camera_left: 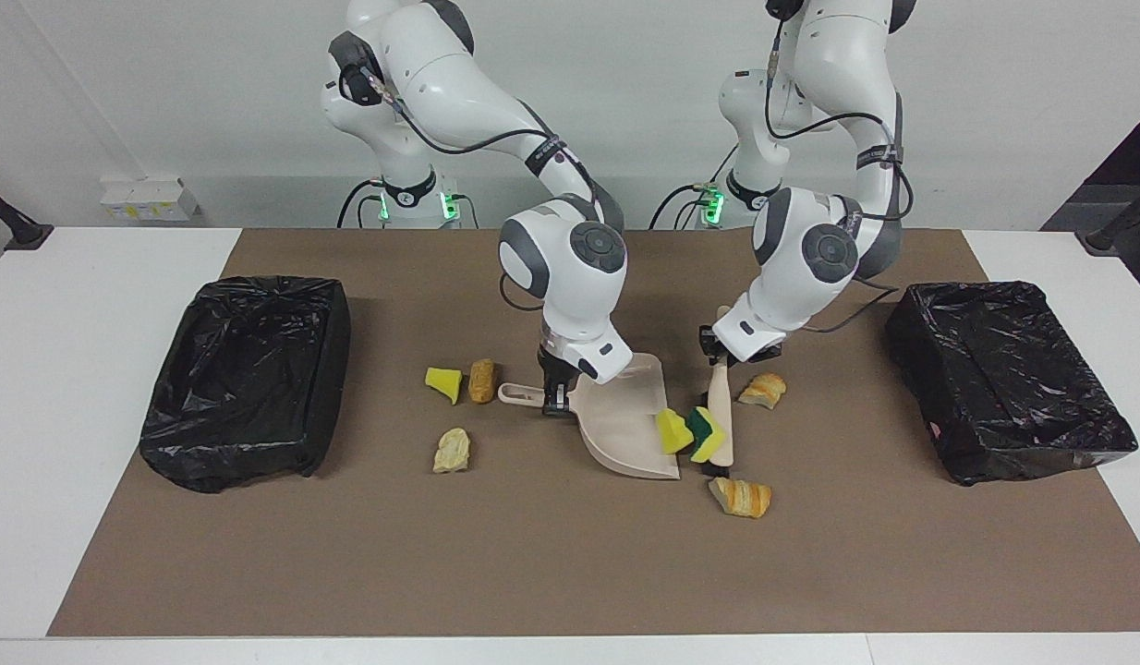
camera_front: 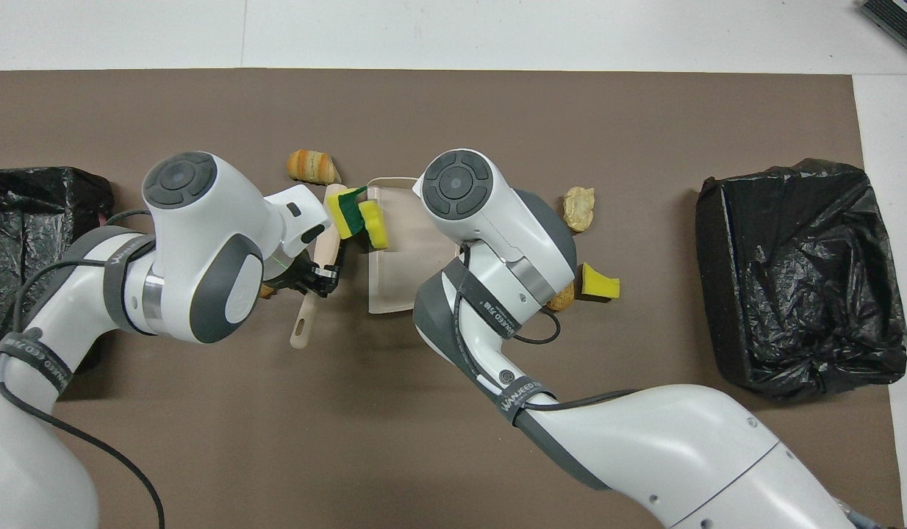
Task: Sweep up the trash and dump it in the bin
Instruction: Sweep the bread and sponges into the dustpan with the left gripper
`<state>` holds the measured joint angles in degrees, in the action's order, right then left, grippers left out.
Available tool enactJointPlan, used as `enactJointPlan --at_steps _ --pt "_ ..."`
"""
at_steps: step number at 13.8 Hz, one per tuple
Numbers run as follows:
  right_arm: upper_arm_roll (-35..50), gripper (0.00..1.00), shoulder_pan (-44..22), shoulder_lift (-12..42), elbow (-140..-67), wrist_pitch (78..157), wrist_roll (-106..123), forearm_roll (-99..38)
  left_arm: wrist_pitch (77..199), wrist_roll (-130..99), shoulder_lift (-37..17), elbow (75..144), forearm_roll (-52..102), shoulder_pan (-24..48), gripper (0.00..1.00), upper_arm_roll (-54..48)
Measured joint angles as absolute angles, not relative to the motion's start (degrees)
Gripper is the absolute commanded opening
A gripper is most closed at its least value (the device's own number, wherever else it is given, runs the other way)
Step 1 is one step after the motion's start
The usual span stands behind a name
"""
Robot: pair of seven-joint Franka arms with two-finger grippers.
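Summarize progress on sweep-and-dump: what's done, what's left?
Done: nothing dumped; no trash shows in the bin at the right arm's end or the left arm's. In hand: left gripper, shut on the brush, has two yellow wedges at the lip of the dustpan, held at its handle by the right gripper. Left: two bread lumps beside the brush, three pieces by the dustpan's handle, then dumping.

Seven pieces of trash lie on the tabletop (camera_left: 570, 573): three yellow foam wedges (camera_left: 673, 431) (one of them green-backed) and four tan bread-like lumps (camera_left: 742, 497). There are two black-lined bins (camera_left: 247, 379), one at each end. One beige dustpan (camera_left: 625, 420) and one brush (camera_left: 721, 416) complete the count, along with two robot arms (camera_left: 570, 259).
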<state>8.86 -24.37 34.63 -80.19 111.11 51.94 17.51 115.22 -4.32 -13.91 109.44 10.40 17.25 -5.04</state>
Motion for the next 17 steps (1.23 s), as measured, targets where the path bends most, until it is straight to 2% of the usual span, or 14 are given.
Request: enactJointPlan --at_steps 3,7,10,12,14,17 --pt "8.86 0.00 -24.36 34.81 -80.20 111.33 51.94 17.50 114.30 -4.85 -13.17 109.22 11.53 19.34 0.00 -5.12" --pt "8.86 0.00 -24.32 35.02 -80.26 112.22 51.94 17.45 109.11 -4.67 -7.77 108.14 12.80 18.69 0.00 -4.39" --pt "8.86 0.00 -24.26 35.14 -80.45 113.15 51.95 17.26 109.06 -4.64 -5.64 107.70 12.81 18.44 0.00 -4.00" --pt "8.86 0.00 -24.26 35.14 -80.45 113.20 51.95 17.25 110.09 -3.01 -5.86 107.05 10.80 16.94 0.00 -3.21" --pt "8.86 0.00 -24.26 35.14 -80.45 113.22 51.95 17.23 109.97 1.38 -7.31 105.72 5.48 12.33 0.00 -2.72" --pt "8.86 0.00 -24.26 35.14 -80.45 113.34 51.95 17.22 109.96 6.48 -13.38 99.97 0.24 7.89 0.00 -2.44"
